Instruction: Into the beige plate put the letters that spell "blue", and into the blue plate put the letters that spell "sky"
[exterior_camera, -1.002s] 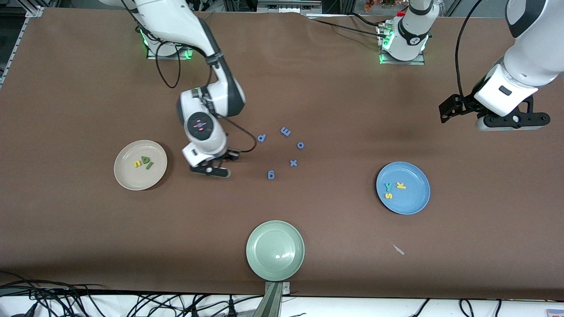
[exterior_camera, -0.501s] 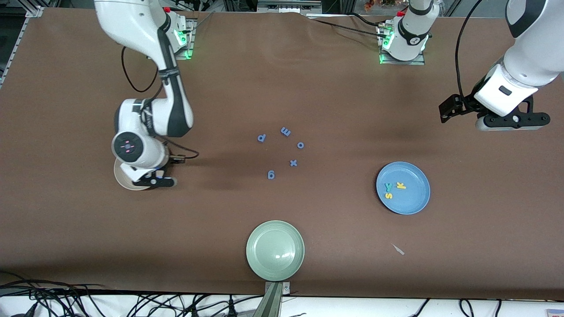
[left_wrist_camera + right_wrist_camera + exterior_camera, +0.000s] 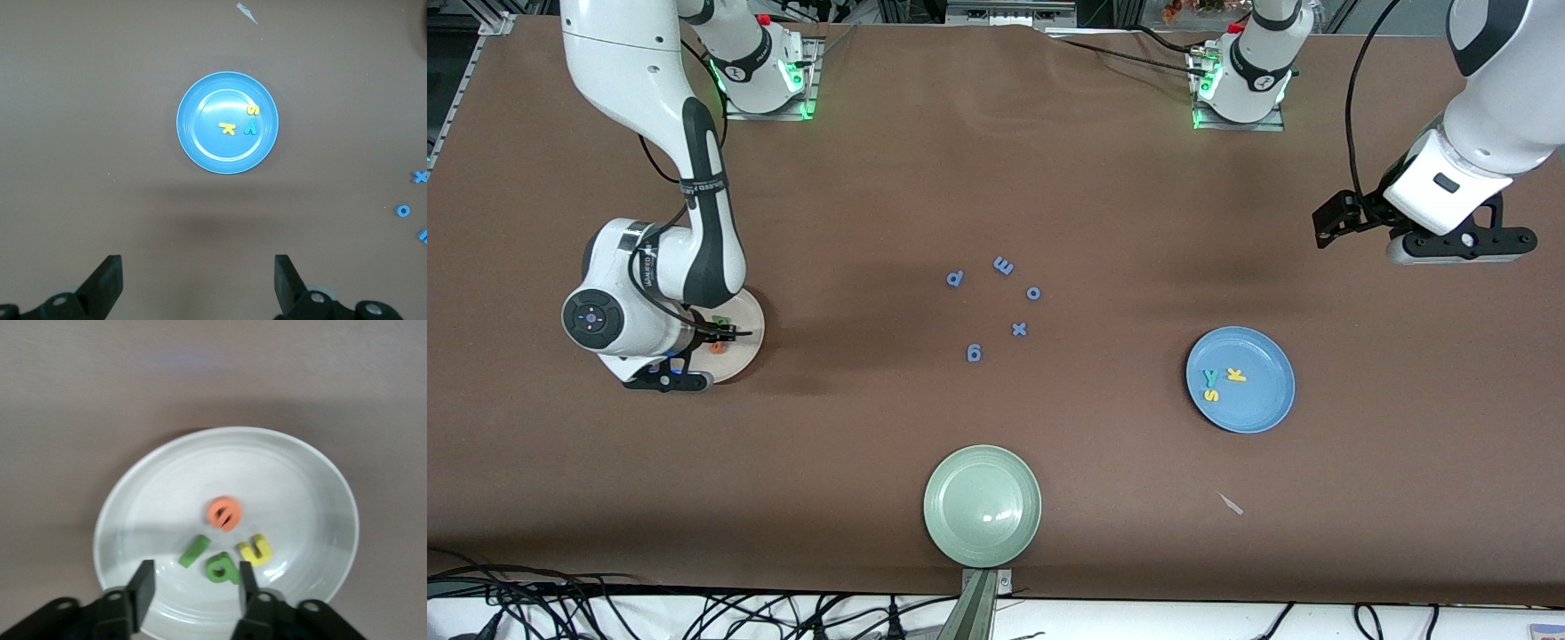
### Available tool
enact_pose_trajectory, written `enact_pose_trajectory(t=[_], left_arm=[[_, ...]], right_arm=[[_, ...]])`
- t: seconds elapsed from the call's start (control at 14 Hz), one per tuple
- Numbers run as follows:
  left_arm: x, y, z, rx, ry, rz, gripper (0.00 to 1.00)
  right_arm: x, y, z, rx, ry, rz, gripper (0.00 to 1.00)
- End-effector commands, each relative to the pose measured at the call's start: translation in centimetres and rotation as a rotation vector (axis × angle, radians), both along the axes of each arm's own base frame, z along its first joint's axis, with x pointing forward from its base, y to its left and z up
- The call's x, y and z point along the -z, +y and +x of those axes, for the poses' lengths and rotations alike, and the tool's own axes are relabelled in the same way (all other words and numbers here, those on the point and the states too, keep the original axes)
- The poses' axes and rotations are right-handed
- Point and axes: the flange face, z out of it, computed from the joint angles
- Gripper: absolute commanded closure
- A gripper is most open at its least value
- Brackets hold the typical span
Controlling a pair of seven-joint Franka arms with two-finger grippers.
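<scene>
Over beige plate (image 3: 120, 513), right gripper (image 3: 193, 581) jaws apart, gripping nothing; orange e (image 3: 225, 513) on plate beside l (image 3: 194, 551), b (image 3: 221, 567), u (image 3: 256, 550). Lift straight up, avoid brushing letters. Blue plate (image 3: 1263, 409) holds s (image 3: 1211, 394), k (image 3: 1236, 374), y (image 3: 1210, 378). Left gripper (image 3: 197, 283) waits above worktop (image 3: 1049, 178) near blue plate, jaws wide apart. Both words look complete.

Even overhead light leaves the brown bench (image 3: 1103, 178) bright, with soft, faint shadows under the arms. A small glare spot sits on the pale green plate (image 3: 960, 524). The right wrist view is washed out and slightly blurred; the beige plate (image 3: 320, 493) looks nearly white.
</scene>
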Motion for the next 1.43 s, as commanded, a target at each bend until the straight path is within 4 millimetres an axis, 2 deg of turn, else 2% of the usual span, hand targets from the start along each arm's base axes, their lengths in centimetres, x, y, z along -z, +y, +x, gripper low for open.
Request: enact_pose_trajectory(t=[0.0, 0.36, 0.5, 0.79, 0.93, 1.15, 1.22, 1.36], left_arm=[[-0.5, 0.2, 0.0, 0.018, -0.001, 0.020, 0.00], [-0.5, 0.2, 0.1, 0.018, -0.001, 0.020, 0.00], [-0.5, 0.1, 0.1, 0.018, -0.001, 0.020, 0.00], [-0.5, 0.1, 0.1, 0.018, -0.001, 0.020, 0.00], [-0.5, 0.1, 0.1, 0.018, -0.001, 0.020, 0.00], [-0.4, 0.1, 0.0, 0.018, 0.000, 0.020, 0.00], [-0.6, 0.2, 0.0, 0.016, -0.003, 0.020, 0.00], [-0.5, 0.2, 0.0, 0.019, 0.000, 0.020, 0.00]], right_arm=[[-1.6, 2.6, 0.6, -0.038, -0.006, 0.029, 0.00], [-7.3, 6.6, 1.7, -0.029, 0.108, 0.057, 0.00], [-10.7, 8.6, 1.3, 0.001, 0.138, 0.046, 0.00], [-13.7, 13.4, -0.1, -0.011, 0.107, 0.039, 0.00], [-16.5, 14.9, -0.9, -0.022, 0.069, 0.048, 0.00], [-21.4, 15.7, -2.5, -0.083, 0.020, 0.005, 0.00], [-23.0, 15.2, -2.8, -0.098, 0.001, 0.002, 0.00], [-25.7, 12.7, -3.2, -0.109, -0.026, 0.027, 0.00]])
